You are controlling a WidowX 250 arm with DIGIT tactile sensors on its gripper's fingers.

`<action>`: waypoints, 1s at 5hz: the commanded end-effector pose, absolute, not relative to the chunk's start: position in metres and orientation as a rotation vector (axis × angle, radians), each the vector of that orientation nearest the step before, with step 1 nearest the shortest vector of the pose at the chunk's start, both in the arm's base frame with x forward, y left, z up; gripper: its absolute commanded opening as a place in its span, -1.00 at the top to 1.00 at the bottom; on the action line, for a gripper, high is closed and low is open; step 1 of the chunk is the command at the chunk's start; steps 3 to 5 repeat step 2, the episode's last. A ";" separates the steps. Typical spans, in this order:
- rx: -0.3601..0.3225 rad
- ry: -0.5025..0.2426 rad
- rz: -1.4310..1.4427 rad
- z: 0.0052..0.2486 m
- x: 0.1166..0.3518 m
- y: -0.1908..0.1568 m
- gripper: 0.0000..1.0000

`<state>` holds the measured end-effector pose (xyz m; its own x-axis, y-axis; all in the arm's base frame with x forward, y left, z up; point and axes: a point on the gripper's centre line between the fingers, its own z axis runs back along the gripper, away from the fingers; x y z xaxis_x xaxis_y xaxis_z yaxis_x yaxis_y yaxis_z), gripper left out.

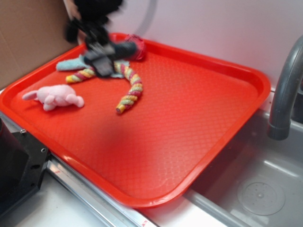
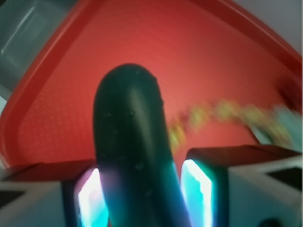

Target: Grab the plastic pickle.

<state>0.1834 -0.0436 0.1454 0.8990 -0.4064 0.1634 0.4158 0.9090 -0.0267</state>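
Red tray [image 1: 199,142] over the sink edge, carrying a rope toy [image 1: 129,92] near its far left corner and a pink plush [image 1: 56,97] by its left edge. Gripper [image 1: 105,56] above that far corner, closed on the pickle [image 2: 132,156], dark green body wedged between both fingers [image 2: 196,187] and jutting forward, apparently clear of the tray though blurred. Grab step judged done or nearly so; next calls for firm hold and a clean lift away from the rope toy
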 end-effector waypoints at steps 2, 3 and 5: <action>0.056 -0.193 -0.043 0.239 0.166 -0.031 1.00; 0.056 -0.193 -0.043 0.239 0.166 -0.031 1.00; 0.056 -0.193 -0.043 0.239 0.166 -0.031 1.00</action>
